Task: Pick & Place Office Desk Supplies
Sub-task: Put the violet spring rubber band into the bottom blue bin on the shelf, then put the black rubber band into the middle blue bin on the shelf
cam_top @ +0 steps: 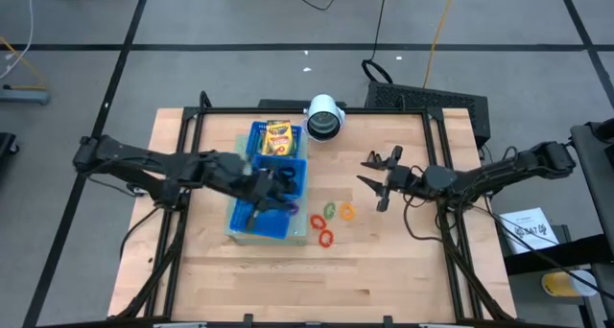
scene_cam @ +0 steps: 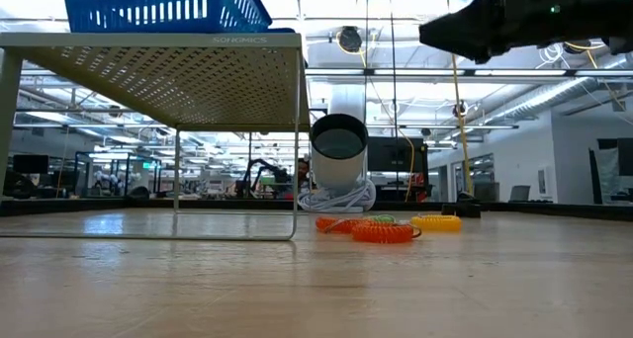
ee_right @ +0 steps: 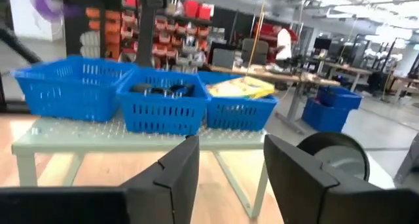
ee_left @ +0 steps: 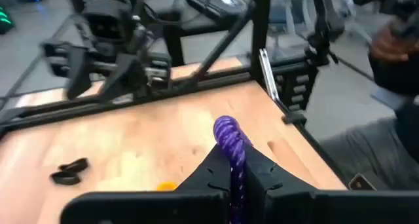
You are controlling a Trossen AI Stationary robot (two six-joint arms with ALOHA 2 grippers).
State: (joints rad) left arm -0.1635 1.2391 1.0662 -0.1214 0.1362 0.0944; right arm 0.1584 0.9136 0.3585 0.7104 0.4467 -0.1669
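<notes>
Take the tray [cam_top: 251,179] as your landmark: it sits on a raised stand [scene_cam: 178,66] left of the table's middle, its three compartments running front to back. In the rear compartment you have the crayon boxes [cam_top: 277,136]; in the middle one, the clips [ee_right: 162,90]. Just behind the tray and to its right stands the cylinder [cam_top: 325,117]. On the table [cam_top: 384,256], just right of the tray's front end, lie your loose rings [cam_top: 328,222], close together. Over the tray's front compartment hangs the left gripper [cam_top: 266,205], clamped on a ring [ee_left: 230,140]. Well to the tray's right hovers the right gripper [cam_top: 374,179], fingers apart.
</notes>
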